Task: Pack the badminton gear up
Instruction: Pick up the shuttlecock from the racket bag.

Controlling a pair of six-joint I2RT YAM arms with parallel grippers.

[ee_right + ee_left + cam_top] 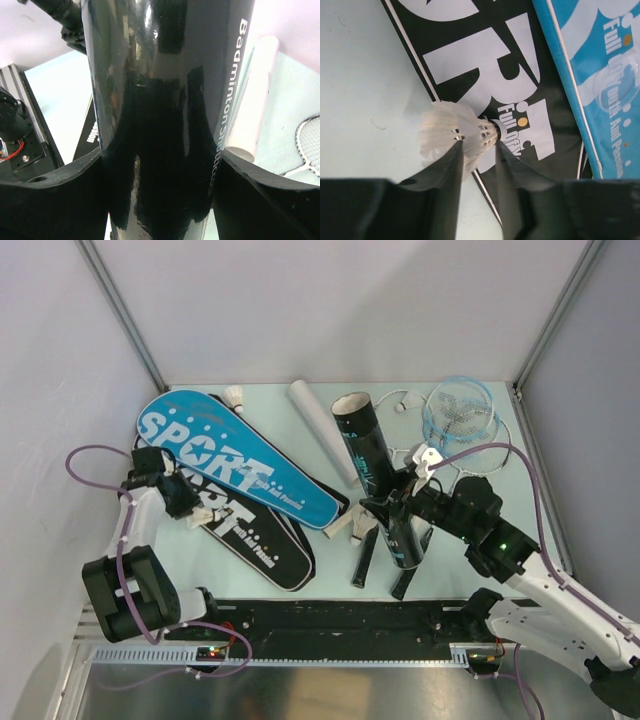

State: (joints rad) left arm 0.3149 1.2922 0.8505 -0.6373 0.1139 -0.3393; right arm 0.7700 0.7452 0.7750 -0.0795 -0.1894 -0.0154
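The left gripper (477,146) is closing on a shuttlecock (455,132) near the base of its skirt. The feathers fan out past the fingertips and the cork end points to their right, just over the black bag (485,60). The right gripper (160,165) is clamped around the black tube (160,75) low on its body, with the open mouth at the end away from the fingers. I cannot tell whether the tube's lower end rests on the table. The step in hand looks like loading the shuttlecock into that tube. To do it well, the right arm should probably tip the mouth toward the left gripper and hold it steady. The left arm should then turn the shuttlecock so the cork leads, line it up with the bore, and let go only once the skirt is inside the rim. A hard squeeze would likely crush the feathers. In the right wrist view, just right of the right gripper lies the white tube (252,100), and beyond it a racket (307,145). The black tube reads "Badminton Shuttlecock", partly covered by a finger. The blue bag (590,75), right of the left fingers, reads "Full of Youth And Passion", and the top view shows "SPORT" on it in big white letters. The black bag shows "Full of" in the same style.
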